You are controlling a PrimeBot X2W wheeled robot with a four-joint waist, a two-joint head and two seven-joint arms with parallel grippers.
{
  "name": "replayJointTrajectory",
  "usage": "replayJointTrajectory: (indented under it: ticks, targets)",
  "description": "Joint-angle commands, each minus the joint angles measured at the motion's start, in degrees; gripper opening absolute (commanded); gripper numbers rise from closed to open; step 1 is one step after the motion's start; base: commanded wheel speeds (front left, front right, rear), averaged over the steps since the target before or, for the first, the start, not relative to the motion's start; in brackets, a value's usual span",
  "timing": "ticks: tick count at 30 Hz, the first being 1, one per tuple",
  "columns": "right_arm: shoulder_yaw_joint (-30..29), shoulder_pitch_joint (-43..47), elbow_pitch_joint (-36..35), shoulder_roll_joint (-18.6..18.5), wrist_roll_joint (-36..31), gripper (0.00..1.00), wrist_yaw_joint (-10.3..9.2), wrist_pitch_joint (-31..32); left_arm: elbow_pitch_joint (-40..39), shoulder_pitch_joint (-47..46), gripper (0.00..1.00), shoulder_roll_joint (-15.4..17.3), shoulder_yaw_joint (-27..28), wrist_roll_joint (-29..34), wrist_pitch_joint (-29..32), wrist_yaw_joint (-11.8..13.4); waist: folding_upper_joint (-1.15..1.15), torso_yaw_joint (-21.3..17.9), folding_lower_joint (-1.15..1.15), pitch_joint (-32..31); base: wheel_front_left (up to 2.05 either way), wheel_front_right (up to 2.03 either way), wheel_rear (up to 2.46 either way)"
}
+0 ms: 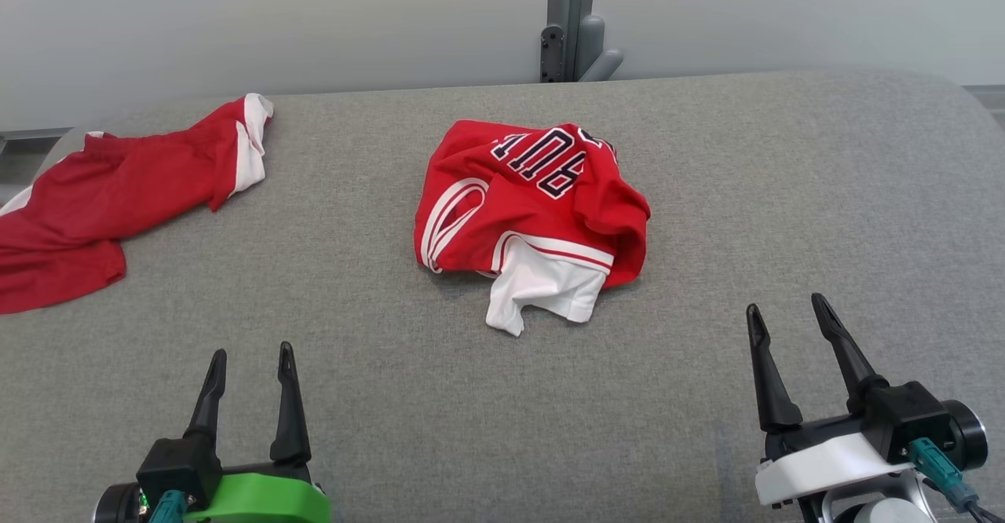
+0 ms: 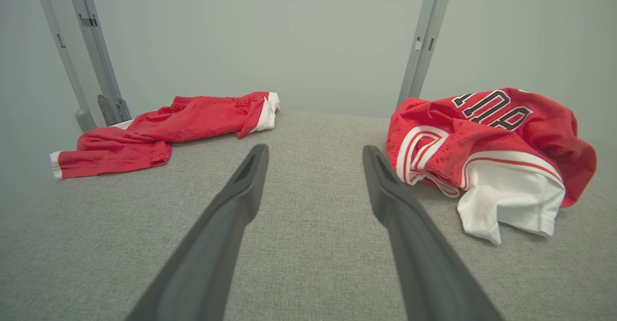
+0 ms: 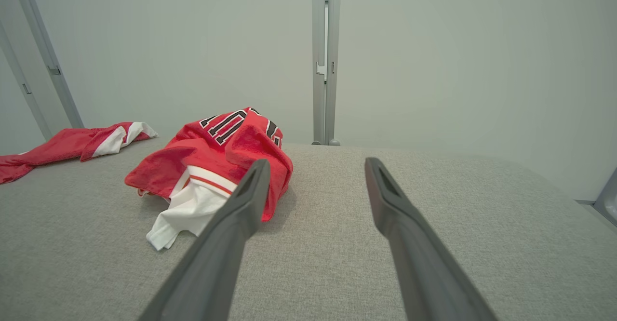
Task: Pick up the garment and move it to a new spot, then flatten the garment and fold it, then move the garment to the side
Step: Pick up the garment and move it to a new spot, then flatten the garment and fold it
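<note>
The left tool (image 1: 251, 349) sits at the lower left of the head view, its two dark fingers spread wide and pointing away from the robot over the grey fabric-covered desk (image 1: 746, 193). Nothing is between the fingers. A green housing sits behind its black finger mounts. The right tool (image 1: 786, 303) is at the lower right on a white housing, fingers likewise spread and empty, and leaning slightly to the left. It reaches a little further up the desk than the left one. Both tools are well apart from each other and clear of any cloth.

The garment, a red jersey (image 1: 534, 201), lies crumpled in a heap near the middle of the desk, ahead of both tools and between their lines of reach. Dark, white-edged lettering shows on its upper folds, white stripes run along its left edge, and a white panel spills out toward the robot. In the left wrist view the jersey (image 2: 491, 152) lies to the right of the spread fingers. In the right wrist view the jersey (image 3: 212, 157) lies to the left, partly behind the left-hand finger.

A second red garment (image 1: 102, 201) with white trim is spread loosely at the far left of the desk, well apart from the jersey. A grey post (image 1: 571, 20) stands against the pale wall (image 1: 275, 20) behind the desk.
</note>
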Motion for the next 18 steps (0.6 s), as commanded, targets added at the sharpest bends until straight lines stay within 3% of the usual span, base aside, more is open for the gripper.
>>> replayJointTrajectory:
  ticks: [1, 18]
  targets:
    - [-0.08, -0.23, 0.20, -0.17, 0.17, 1.00, -0.06, -0.18, 0.18, 0.39, 1.00, 0.00, 0.19, -0.02, -0.04, -0.05, 0.00, 0.05, 0.00, 0.03, 0.00, 0.00, 0.00]
    - [-0.47, -1.16, -0.60, -0.16, 0.03, 1.00, -0.06, -0.18, 1.52, -2.15, 1.00, -0.01, -1.44, 0.67, -0.04, -0.78, 0.00, -0.17, 0.00, 2.19, 0.00, 0.00, 0.00]
